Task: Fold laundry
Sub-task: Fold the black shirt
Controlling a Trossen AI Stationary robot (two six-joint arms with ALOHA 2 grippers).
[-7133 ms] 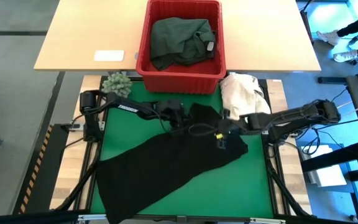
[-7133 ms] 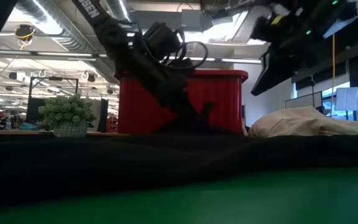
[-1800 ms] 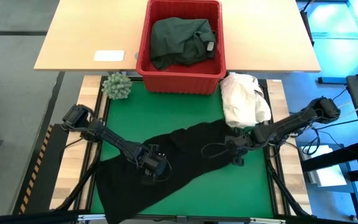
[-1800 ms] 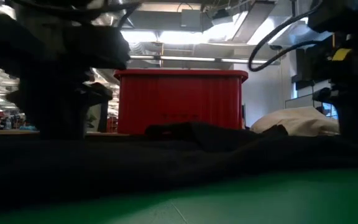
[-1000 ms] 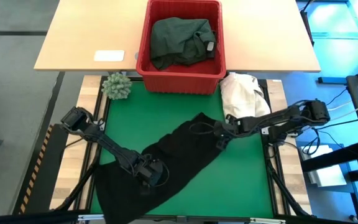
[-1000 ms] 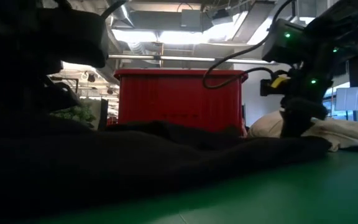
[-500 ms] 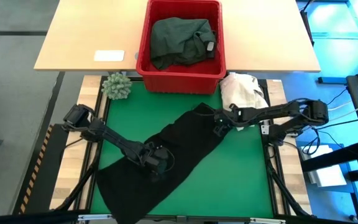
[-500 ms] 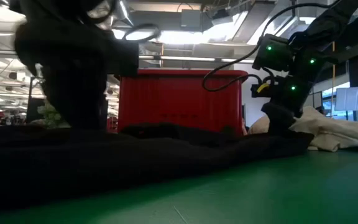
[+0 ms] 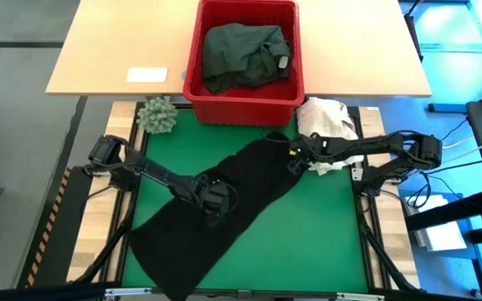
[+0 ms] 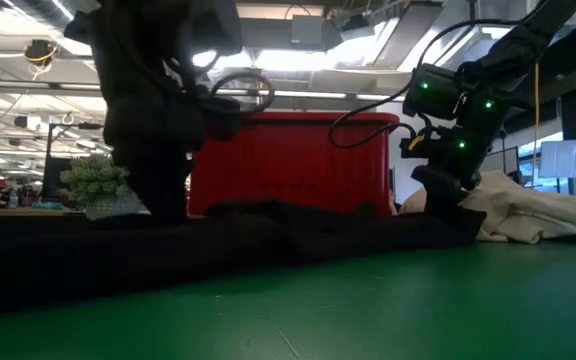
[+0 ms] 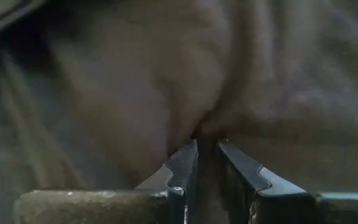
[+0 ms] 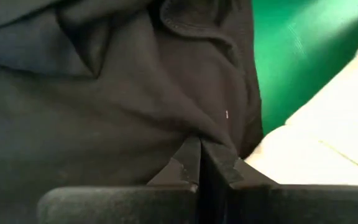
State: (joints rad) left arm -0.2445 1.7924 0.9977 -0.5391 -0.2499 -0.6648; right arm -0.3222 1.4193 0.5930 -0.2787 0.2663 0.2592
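We drag black cloth (image 9: 224,213) toward far edge: right tool (image 9: 294,160) pinching its end, now beside basket (image 9: 192,77); left tool (image 9: 213,203) pinching middle; spreading continues.

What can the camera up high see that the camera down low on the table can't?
Only the high view shows the dark green garment lying inside the red basket, the white card on the wooden table, and the whole black garment stretching slantwise across the green mat. Only the low view shows the ceiling lights in the room behind. Both show the basket, the little plant, the cream cloth heap, and the left gripper and right gripper pinching the black garment.
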